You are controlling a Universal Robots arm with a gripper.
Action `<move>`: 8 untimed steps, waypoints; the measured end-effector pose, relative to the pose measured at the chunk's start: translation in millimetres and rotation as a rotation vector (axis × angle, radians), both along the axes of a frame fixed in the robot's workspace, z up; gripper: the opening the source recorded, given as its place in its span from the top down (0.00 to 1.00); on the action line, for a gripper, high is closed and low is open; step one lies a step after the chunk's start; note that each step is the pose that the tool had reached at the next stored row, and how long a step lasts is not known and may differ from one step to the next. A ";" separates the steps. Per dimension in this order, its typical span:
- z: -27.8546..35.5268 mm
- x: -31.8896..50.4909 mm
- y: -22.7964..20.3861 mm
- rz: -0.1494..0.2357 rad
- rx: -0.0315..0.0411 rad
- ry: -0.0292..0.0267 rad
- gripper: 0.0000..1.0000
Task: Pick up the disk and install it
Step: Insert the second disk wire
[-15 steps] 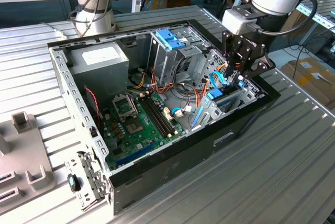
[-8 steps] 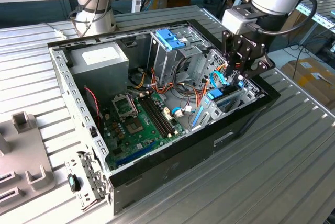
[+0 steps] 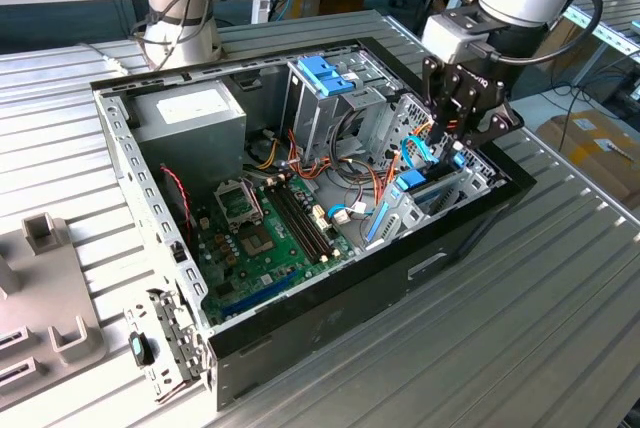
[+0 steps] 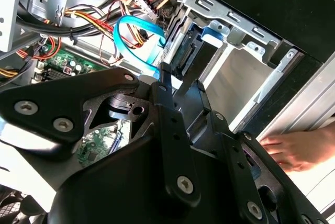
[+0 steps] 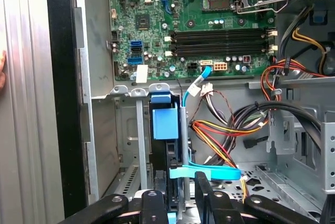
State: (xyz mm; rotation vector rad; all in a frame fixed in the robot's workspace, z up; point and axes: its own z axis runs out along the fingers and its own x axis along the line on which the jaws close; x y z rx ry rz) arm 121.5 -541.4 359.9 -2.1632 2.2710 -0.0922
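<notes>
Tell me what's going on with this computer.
A robot arm has its gripper down inside the open case, over the drive bay at the exterior view's right end. The disk stands on edge in that bay, right at the gripper. I can't tell whether it is being held or is fully seated. A person's hand rests just outside the case.
</notes>
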 end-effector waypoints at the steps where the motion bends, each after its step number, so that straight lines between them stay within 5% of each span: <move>1: -0.1 0.1 0.4 0.000 0.0001 0.0000 0.64; 8: 0.0 3.2 4.9 0.000 0.0000 0.0000 0.64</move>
